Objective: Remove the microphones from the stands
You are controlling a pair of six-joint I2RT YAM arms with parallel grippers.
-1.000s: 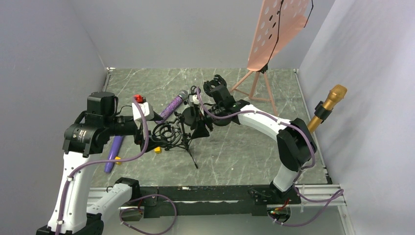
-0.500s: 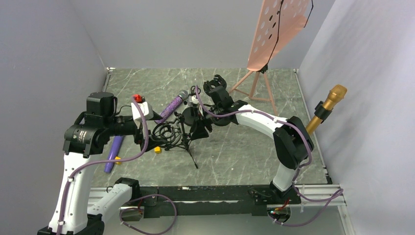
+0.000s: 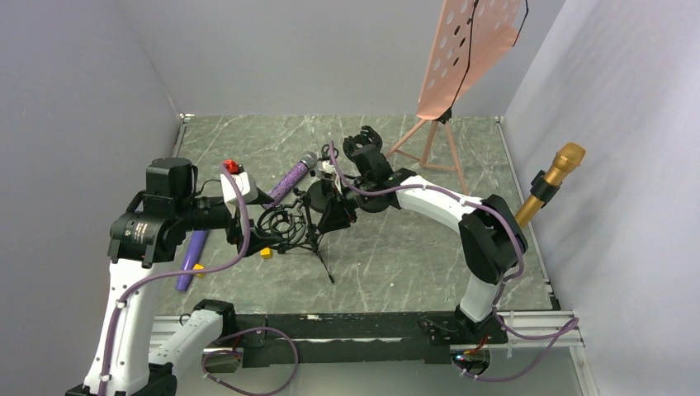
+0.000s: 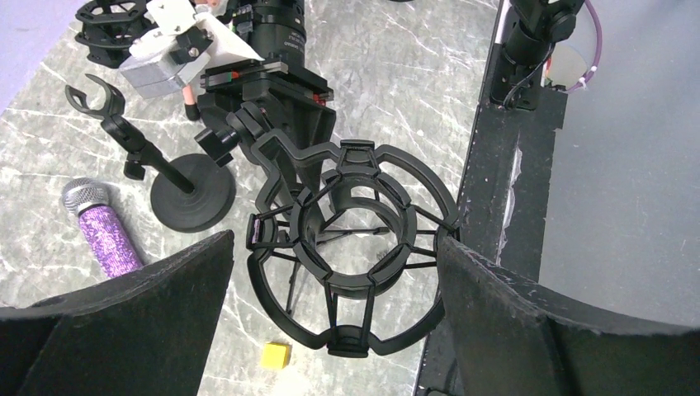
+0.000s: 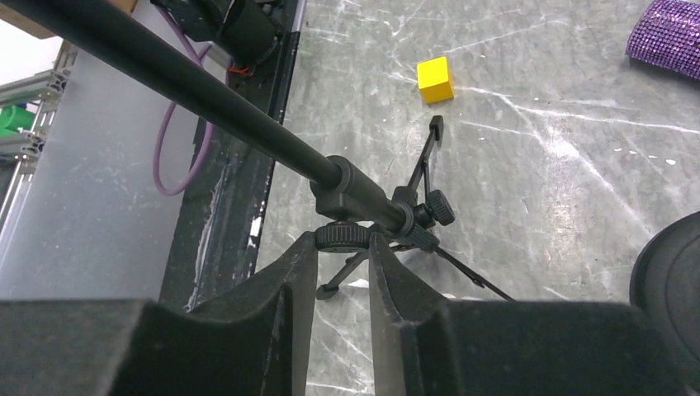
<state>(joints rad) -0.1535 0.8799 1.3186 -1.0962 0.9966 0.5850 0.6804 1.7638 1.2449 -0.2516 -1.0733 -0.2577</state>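
A black tripod stand (image 3: 318, 247) carries a black ring-shaped shock mount (image 3: 283, 223); in the left wrist view the mount's ring (image 4: 355, 285) is empty. A purple glitter microphone (image 3: 293, 176) with a silver head lies on the table behind the stand, apart from it, and also shows in the left wrist view (image 4: 105, 238). My left gripper (image 4: 334, 244) is open, its jaws on either side of the mount. My right gripper (image 5: 342, 243) is shut on the stand's knurled knob (image 5: 341, 237) under the boom rod (image 5: 206, 91).
A small round-base desk stand with an empty clip (image 4: 177, 186) stands beside the purple microphone. A yellow cube (image 3: 266, 252) lies by the tripod legs. A purple object (image 3: 190, 257) lies under the left arm. A pink music stand (image 3: 462, 58) is at the back right, a gold microphone (image 3: 551, 180) by the right wall.
The right arm's elbow has shifted slightly to the left. Both grippers and the stand are where they were.
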